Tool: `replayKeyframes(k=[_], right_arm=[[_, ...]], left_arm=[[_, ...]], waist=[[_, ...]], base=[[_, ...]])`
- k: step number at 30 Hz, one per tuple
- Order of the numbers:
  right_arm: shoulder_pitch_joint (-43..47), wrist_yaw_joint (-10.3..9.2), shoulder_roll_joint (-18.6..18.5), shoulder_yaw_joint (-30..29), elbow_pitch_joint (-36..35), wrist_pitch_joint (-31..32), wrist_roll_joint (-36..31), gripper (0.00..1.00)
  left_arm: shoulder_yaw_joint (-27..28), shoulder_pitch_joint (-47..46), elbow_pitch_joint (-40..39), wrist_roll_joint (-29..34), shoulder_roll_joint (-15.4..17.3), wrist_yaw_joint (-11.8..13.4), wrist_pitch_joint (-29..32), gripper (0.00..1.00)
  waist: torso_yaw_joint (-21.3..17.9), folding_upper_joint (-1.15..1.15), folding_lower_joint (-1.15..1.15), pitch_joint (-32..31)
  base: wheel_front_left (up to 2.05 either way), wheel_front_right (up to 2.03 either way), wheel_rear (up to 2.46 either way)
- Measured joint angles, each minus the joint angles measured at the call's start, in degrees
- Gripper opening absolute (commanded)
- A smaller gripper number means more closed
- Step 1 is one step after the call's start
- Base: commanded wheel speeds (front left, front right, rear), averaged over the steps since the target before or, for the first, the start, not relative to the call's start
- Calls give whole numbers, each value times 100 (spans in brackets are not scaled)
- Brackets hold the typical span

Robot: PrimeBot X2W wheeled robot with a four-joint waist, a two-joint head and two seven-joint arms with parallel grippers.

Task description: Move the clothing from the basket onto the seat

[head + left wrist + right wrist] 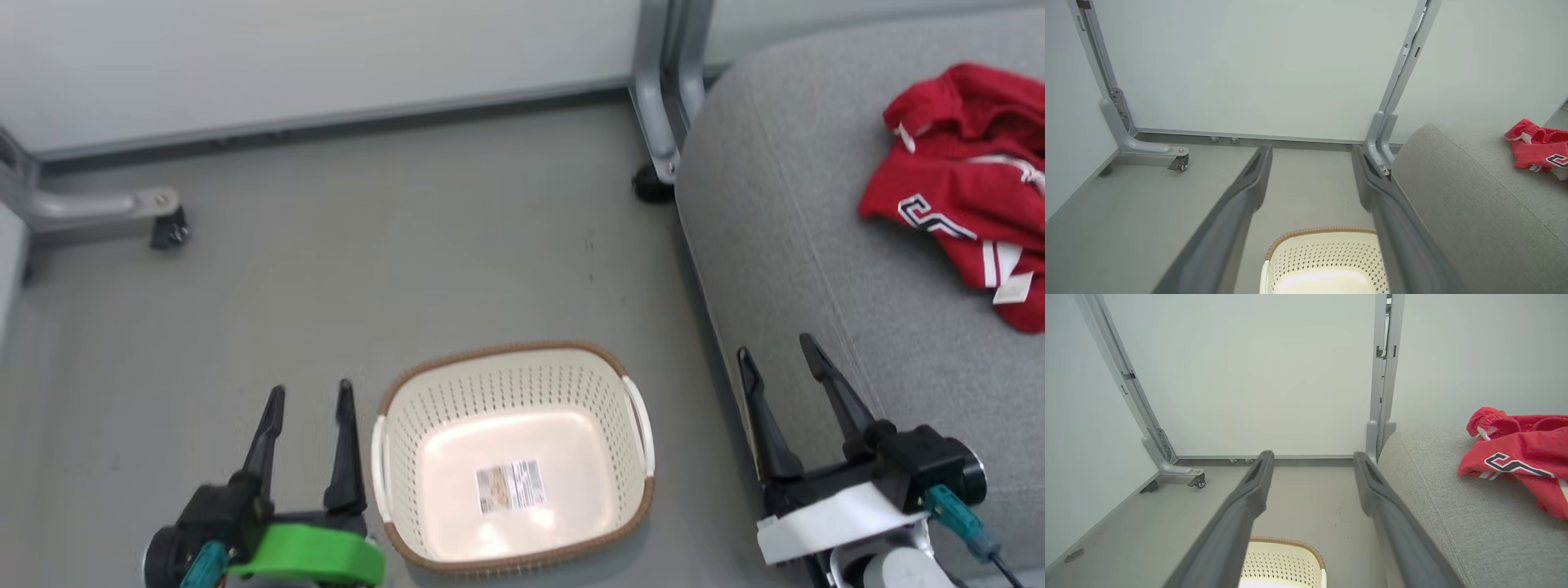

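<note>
The red clothing (963, 188) with white stripes and a navy letter mark lies crumpled on the grey seat (800, 245) at the right; it also shows as clothing (1537, 145) and clothing (1519, 461) on the seat (1433, 506). The cream basket (629, 384) stands on the floor with only a label inside; its rim shows as basket (1314, 232) and basket (1286, 541). My left gripper (309, 396) is open just left of the basket. Over the seat's left edge my right gripper (775, 347) is open, holding nothing.
Grey metal frame legs on castors stand on the floor: one leg (106, 208) at the far left and another leg (657, 106) against the seat's corner. A pale wall panel (326, 57) closes the back. Bare grey floor (367, 269) lies beyond the basket.
</note>
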Motion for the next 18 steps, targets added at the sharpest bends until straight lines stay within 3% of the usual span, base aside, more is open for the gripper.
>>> replayKeyframes(k=[8,18], right_arm=[[718,-1,83,-250,-105,0,-119,100],[884,0,165,-286,-67,0,-192,100]], left_arm=[[692,816,-280,687,-261,-603,1,100],[1091,1079,-27,1148,-366,-913,1,100]], waist=[[182,0,0,-854],[196,0,0,-1288]], base=[[0,0,0],[0,0,0]])
